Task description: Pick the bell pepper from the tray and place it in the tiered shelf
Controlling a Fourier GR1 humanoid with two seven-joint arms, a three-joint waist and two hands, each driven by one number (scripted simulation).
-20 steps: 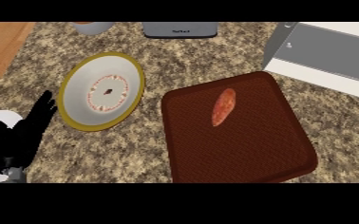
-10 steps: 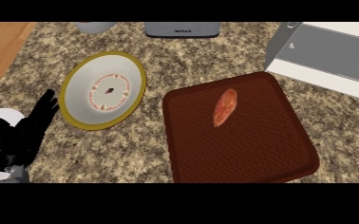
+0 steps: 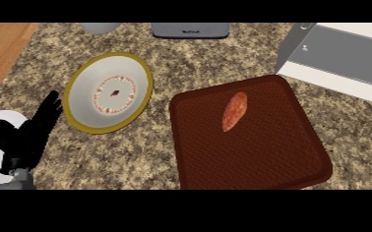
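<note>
Resting open and empty, the left hand [image 3: 33,135] waits; the pepper [image 3: 234,111] lies untouched on the tray [image 3: 247,162] far right, needing a reach.

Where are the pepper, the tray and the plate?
bell pepper [image 3: 234,111], head view, middle of its orange-red body.
tray [image 3: 254,162], head view, bare brown floor below the pepper.
plate [image 3: 141,98], head view, yellow rim on its right side.

I saw the bell pepper [image 3: 234,111] lying on the tray [image 3: 254,157], plate [image 3: 109,92] left of it, shelf [image 3: 330,56] behind right, my left hand [image 3: 33,135] resting at far left.
</note>
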